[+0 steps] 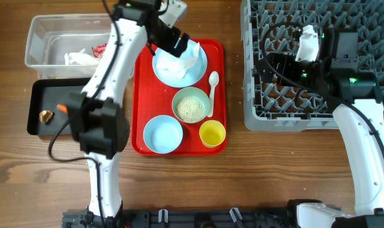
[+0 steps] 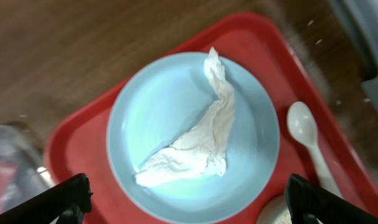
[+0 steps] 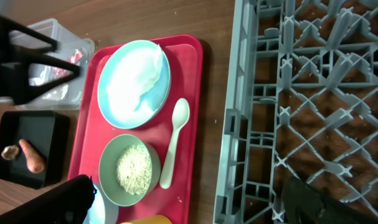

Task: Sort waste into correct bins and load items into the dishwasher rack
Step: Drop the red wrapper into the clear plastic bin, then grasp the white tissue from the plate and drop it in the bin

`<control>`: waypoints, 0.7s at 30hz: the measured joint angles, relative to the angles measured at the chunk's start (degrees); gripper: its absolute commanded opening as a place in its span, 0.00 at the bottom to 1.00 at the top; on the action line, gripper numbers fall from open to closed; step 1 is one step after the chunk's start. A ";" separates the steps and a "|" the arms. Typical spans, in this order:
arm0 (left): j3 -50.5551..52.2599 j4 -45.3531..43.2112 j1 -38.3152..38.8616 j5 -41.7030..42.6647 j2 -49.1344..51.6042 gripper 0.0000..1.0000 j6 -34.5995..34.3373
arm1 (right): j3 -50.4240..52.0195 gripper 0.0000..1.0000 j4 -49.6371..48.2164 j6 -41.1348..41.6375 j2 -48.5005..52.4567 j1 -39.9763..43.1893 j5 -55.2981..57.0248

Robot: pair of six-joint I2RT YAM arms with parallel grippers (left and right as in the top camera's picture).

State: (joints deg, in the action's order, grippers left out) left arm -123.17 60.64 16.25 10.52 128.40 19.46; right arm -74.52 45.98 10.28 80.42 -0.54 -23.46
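Left tool (image 2: 189, 202), wide open and empty, hovers over crumpled white wrapper (image 2: 201, 134); closing too low risks clamping the light blue plate (image 2: 145, 106).

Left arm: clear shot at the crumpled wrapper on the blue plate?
Likely yes: left gripper hangs open directly above the crumpled white wrapper, which lies exposed on the light blue plate.

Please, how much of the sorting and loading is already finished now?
Done: red snack wrapper and white paper lie in the clear tub; carrot and brown scrap in the black tray. In hand: the open left end effector hovers over the crumpled white wrapper on the blue plate. Left: rice in the green bowl, and all dishes; none show in the rack.
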 measured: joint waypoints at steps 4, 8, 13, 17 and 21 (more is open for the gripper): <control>0.00 -0.20 1.42 -0.13 5.73 0.99 0.24 | 0.00 1.00 0.52 0.00 0.00 0.00 0.00; 0.00 -0.61 2.08 -0.13 9.07 0.88 0.55 | 0.00 1.00 1.22 0.00 0.00 0.00 0.22; 0.00 -0.92 2.08 -0.13 12.39 0.66 0.83 | 0.00 1.00 1.70 0.00 0.00 0.00 0.42; -0.07 -1.38 2.05 -0.44 13.84 0.32 0.42 | 0.00 1.00 2.25 0.00 0.00 0.00 0.44; -0.07 -1.27 2.08 -0.35 13.90 0.04 -1.29 | 0.00 1.00 2.34 0.00 0.00 0.00 0.46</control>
State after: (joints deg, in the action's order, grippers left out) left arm -123.24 59.37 18.33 10.17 142.30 18.17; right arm -74.52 48.31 10.28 80.42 -0.54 -23.00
